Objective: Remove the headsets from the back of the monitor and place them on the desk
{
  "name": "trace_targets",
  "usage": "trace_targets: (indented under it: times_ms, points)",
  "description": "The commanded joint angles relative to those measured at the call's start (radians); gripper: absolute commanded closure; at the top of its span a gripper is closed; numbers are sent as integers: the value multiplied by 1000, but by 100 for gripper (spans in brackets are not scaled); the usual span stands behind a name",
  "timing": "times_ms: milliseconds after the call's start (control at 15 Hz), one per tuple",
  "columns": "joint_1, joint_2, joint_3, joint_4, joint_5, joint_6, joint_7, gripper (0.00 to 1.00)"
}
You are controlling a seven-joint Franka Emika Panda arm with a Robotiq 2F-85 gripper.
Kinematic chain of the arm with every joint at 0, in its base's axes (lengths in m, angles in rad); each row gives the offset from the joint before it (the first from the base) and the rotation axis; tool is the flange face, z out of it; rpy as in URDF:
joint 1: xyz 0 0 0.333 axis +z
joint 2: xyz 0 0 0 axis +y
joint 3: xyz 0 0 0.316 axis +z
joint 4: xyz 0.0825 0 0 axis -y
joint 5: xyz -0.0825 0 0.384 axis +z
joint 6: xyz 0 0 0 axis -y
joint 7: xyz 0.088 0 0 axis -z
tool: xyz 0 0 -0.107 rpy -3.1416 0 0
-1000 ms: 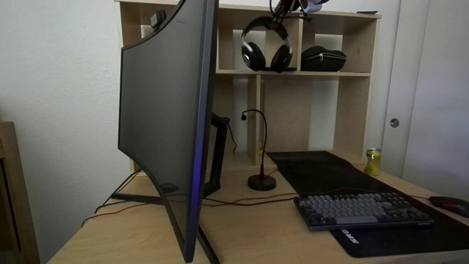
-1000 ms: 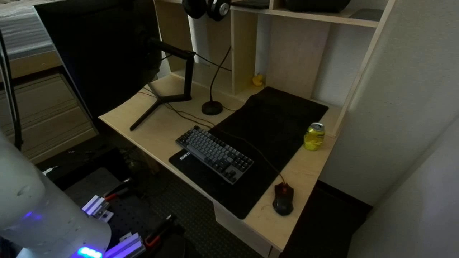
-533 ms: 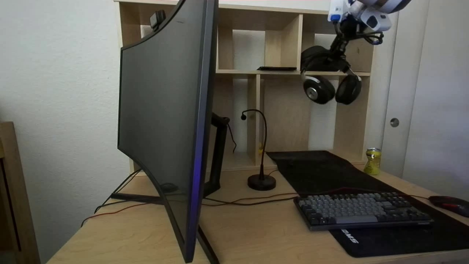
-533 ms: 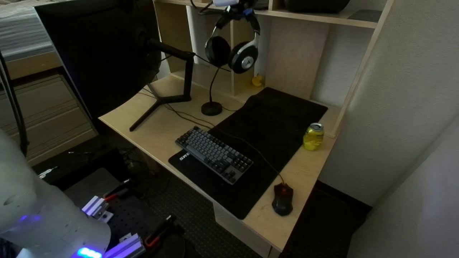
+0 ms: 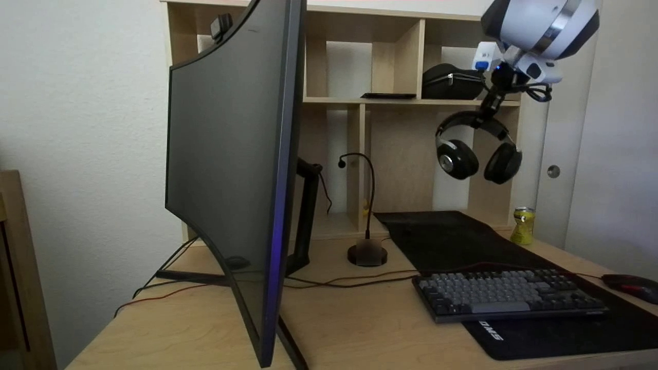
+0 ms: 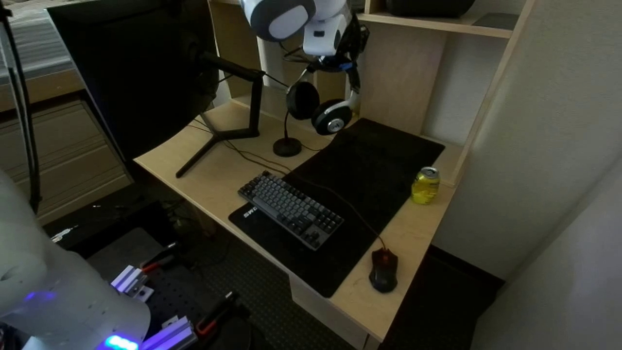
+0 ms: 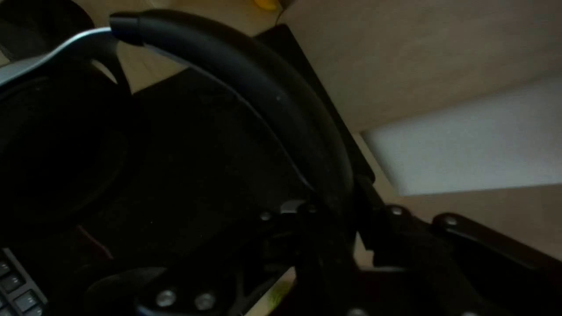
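Taking the headsets [image 5: 457, 160] off the monitor [image 5: 231, 133] looks done: in an exterior view they hang in the air, well apart from it, with the monitor at their nine o'clock. The tool [image 5: 484, 114] pinches them at the top of their arch. What seems left is the placing: lowering them onto the counter [image 5: 354, 324], clear of the keyboard [image 5: 509, 294] at their six o'clock, then letting go and backing off

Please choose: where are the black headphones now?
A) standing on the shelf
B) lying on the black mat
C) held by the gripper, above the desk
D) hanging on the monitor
C: the gripper holds the headphones by the headband, and in an exterior view the ear cups hang above the desk.
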Motion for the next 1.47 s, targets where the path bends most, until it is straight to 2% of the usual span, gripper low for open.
trace_targets:
  times_ms: [0, 67, 133, 267, 333, 467, 533, 667, 933, 1133, 1333, 1400]
  points:
    - [-39, 238, -39, 195, -14, 51, 144, 94]
    - [-28, 306, -66, 259, -23, 43, 208, 94]
    - [-46, 363, -58, 311, -20, 39, 254, 94]
    - [-33, 445, -81, 421, -74, -20, 366, 94]
    - [-54, 365, -52, 281, -71, 33, 288, 77]
    - [-52, 439, -52, 366, -92, 27, 349, 77]
    - [-35, 458, -69, 378, -117, 12, 372, 94]
    - [-8, 564, -105, 464, -155, -19, 490, 94]
    - [9, 696, -120, 581, -200, -76, 719, 94]
    - [8, 784, -124, 669, -222, -83, 837, 94]
    - [2, 836, -129, 735, -262, -151, 922, 94]
    - [-1, 842, -131, 748, -278, -174, 941, 71]
